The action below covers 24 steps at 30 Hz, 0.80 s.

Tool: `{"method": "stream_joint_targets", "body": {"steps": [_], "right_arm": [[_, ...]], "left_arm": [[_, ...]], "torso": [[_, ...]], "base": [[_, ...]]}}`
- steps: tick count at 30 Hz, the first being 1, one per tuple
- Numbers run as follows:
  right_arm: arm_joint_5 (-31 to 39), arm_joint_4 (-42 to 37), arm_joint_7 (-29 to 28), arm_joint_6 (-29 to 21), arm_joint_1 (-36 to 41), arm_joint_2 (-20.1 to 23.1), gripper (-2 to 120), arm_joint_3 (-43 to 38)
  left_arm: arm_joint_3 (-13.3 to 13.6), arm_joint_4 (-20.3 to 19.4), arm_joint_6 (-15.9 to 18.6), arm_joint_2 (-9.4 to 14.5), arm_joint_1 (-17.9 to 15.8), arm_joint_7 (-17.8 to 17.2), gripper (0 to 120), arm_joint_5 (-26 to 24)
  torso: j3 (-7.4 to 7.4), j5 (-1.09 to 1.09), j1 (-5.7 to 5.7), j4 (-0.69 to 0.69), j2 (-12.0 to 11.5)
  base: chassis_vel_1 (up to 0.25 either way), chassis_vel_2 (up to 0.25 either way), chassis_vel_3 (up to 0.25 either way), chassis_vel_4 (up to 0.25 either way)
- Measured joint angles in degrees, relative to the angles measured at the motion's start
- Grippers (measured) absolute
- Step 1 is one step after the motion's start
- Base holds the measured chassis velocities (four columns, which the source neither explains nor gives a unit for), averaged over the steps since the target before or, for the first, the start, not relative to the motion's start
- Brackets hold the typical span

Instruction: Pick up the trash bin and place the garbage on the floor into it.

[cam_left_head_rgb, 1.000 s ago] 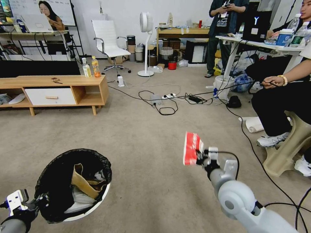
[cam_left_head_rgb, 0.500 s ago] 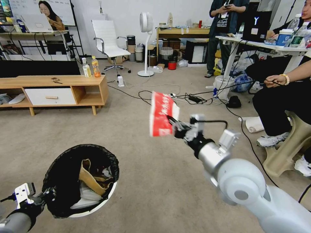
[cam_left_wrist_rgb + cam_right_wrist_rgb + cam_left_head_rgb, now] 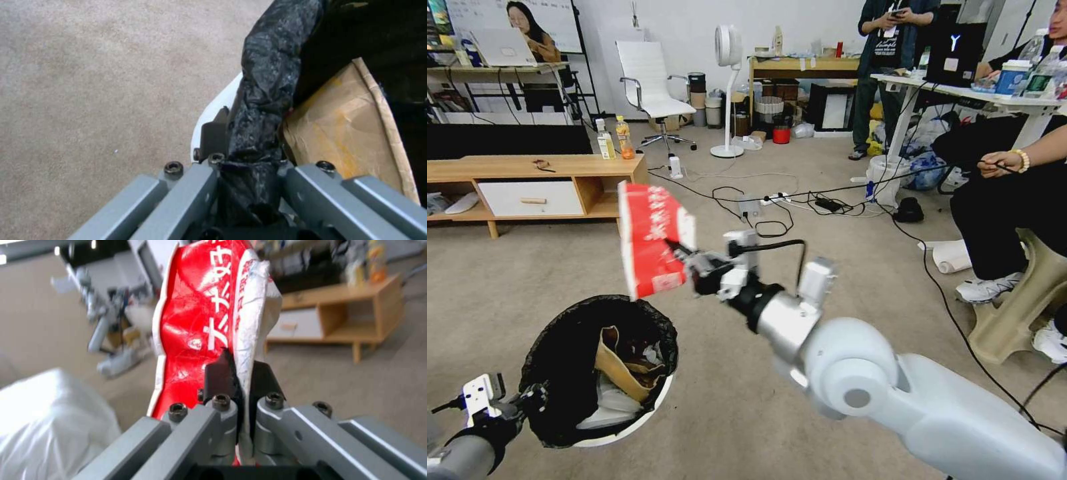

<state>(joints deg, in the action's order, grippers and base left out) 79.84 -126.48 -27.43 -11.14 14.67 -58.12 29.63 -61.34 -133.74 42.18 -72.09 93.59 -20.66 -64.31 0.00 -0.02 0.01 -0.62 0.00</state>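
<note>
We hold our right arm stretched from 4 o'clock toward 10 o'clock across the head view, its right gripper point(image 3: 684, 257) pinched tight on the red-and-white packet point(image 3: 650, 240), fingers point(image 3: 220, 373) nearly touching. Our left arm sits low at 8 o'clock, the left gripper point(image 3: 534, 400) clamped over the bagged rim of the trash bin point(image 3: 620, 430).

left pincer point(image 3: 249, 146) inner finger hidden behind black bag point(image 3: 267, 83)

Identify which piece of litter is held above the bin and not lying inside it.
The red-and-white packet, pinched in the right gripper. The brown cardboard tray and white tissues lie inside the black-lined trash bin.
</note>
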Motion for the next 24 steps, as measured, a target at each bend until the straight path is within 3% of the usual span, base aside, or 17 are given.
{"method": "stream_joint_targets", "body": {"steps": [3,15,24], "right_arm": [[0.26,0.43,-0.62,-0.27,-0.87,-0.68,0,1.28],[4.96,4.05,-8.97,-7.14,-3.91,-10.03,0,10.34],[6.49,5.12,-12.7,-10.46,-4.32,-12.37,0,11.67]], "left_arm": [[0.01,0.08,0.0,0.16,-0.1,-0.03,1,-0.11],[0.2,0.74,-0.02,1.7,-0.89,-0.12,1,-1.04],[0.2,0.81,-0.03,2.18,-1.0,-0.16,1,-1.34]], "torso": [[0.0,0.0,0.0,-0.03,0.0],[0.0,0.0,0.0,-0.01,0.0],[0.0,0.01,0.0,-0.02,0.0]], "base": [[0.0,0.0,0.0,0.0],[0.0,0.0,0.0,0.0],[0.0,0.0,0.0,0.0]]}}
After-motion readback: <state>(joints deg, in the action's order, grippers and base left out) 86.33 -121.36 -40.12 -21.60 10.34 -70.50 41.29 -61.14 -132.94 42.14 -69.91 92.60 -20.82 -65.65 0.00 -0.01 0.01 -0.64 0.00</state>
